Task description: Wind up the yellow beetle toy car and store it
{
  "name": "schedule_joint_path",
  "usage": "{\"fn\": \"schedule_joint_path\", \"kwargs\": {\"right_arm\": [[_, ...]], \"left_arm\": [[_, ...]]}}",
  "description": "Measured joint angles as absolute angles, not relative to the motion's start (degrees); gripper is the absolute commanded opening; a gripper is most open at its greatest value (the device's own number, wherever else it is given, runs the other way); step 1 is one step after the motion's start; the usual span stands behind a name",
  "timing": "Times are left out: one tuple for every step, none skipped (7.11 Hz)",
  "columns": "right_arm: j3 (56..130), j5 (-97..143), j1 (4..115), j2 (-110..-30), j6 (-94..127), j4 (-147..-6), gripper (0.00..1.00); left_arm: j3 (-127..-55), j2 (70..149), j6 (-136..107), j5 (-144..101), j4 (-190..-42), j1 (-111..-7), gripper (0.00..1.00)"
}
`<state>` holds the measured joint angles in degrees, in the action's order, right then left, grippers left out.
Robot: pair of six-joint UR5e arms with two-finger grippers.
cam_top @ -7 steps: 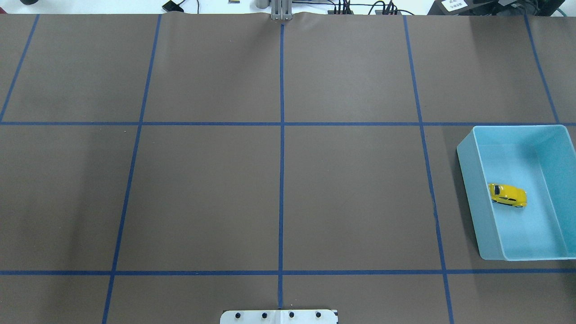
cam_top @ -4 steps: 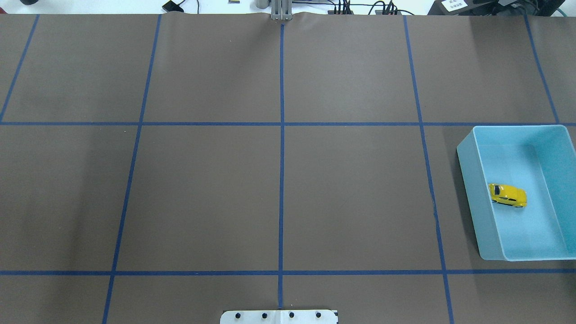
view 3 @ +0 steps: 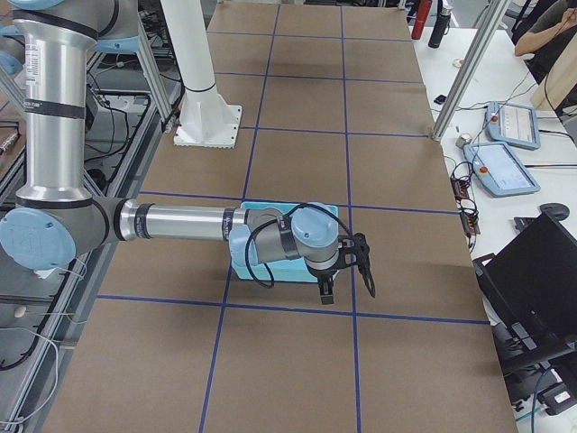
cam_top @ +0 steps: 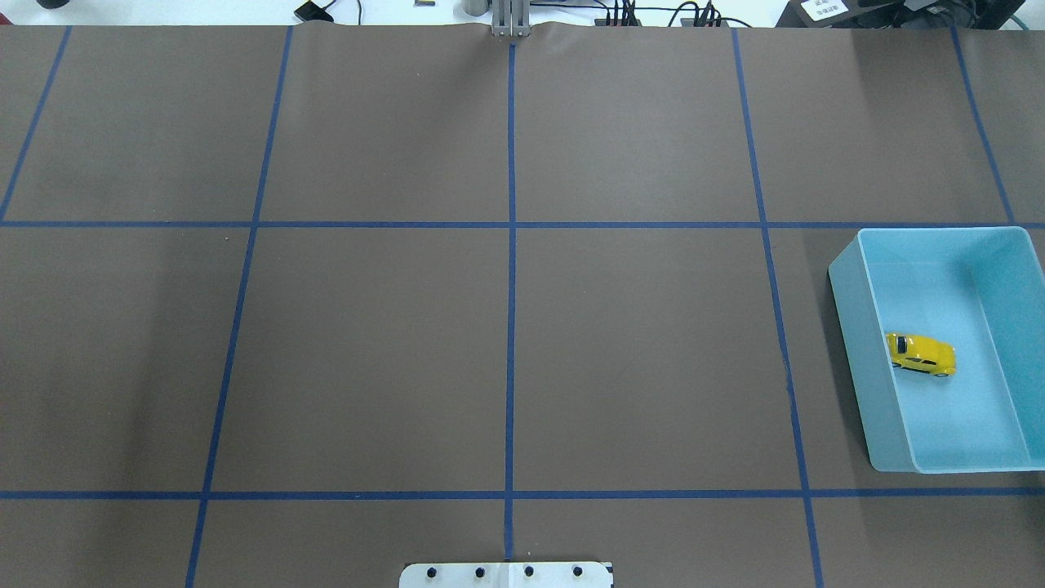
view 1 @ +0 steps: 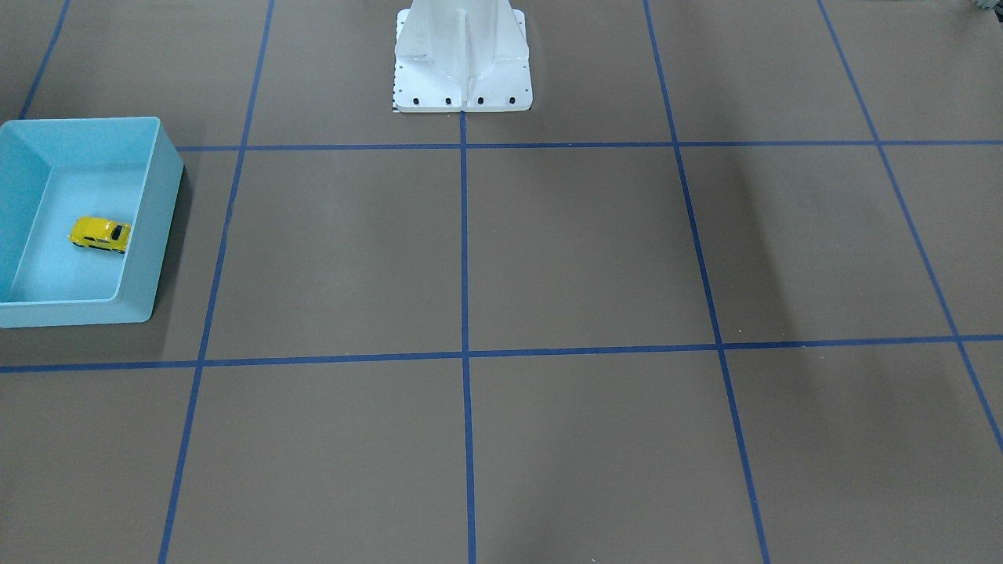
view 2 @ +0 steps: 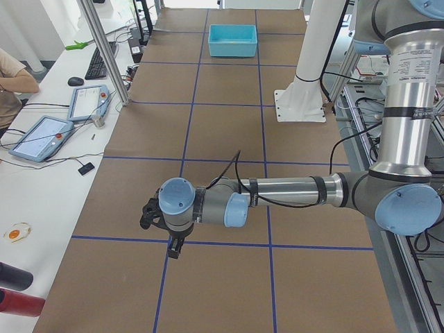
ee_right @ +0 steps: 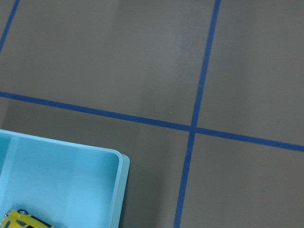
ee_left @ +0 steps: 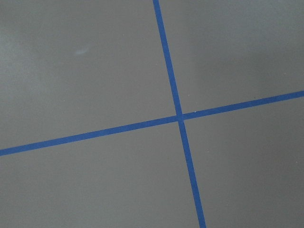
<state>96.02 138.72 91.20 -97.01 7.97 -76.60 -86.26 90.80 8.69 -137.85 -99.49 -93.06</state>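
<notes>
Brown paper crossed with blue tape covers the table (cam_top: 367, 351). From overhead, only the white base plate (cam_top: 506, 574) shows at the robot's near edge, and neither arm reaches into that view. Further out on the robot's right, the yellow beetle toy car (cam_top: 921, 354) sits on its wheels on the floor of the blue bin (cam_top: 849, 327), one end just beside the wall that faces the table's middle. Storing therefore looks done, and what remains is probably to keep clear. The right gripper (view 3: 348, 290) hangs just beyond the bin's outer side, so any move should lift first and then swing away from the rim, so as not to nudge the bin. The left gripper (view 2: 158, 236) hovers over bare paper well apart from the bin and needs no such care. Both sets of fingers show only in the side views, so I cannot tell whether they are spread or closed. Nothing shows whether the spring was wound. The right wrist view catches only a sliver of the car, the right arm covers most of the bin from that side, and the overhead frame cuts off the bin's outer edge.
</notes>
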Motion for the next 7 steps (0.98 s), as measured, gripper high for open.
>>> {"fn": "schedule_joint_path", "kwargs": {"right_arm": [[96.3,138.3,91.3,-97.7,9.3,-76.6,1.0],[96.7,138.1,91.2,-97.9,9.8,-76.9,1.0],[97.5,137.8,90.4,-97.6,10.2,-78.5,1.0],[98.8,137.6,89.5,-96.1,10.3,-81.8,1.0],[100.1,137.5,89.0,-94.0,10.3,-85.9,1.0],[101.3,137.4,88.8,-92.0,10.4,-89.9,1.0],[102.1,137.1,88.5,-90.8,10.4,-92.5,1.0]], "left_arm": [[-86.1,90.7,9.0,-137.7,-99.5,-93.0,0.99],[-86.0,90.6,9.2,-137.6,-99.5,-93.0,0.99],[-86.0,90.5,9.3,-137.4,-99.4,-93.0,0.99],[-86.1,90.6,9.4,-137.1,-99.3,-93.0,0.99],[-86.2,90.6,9.5,-136.8,-99.3,-93.0,0.99],[-86.2,90.6,9.5,-136.2,-99.3,-93.0,0.99],[-86.1,90.6,9.5,-135.6,-99.3,-93.0,0.99]]}}
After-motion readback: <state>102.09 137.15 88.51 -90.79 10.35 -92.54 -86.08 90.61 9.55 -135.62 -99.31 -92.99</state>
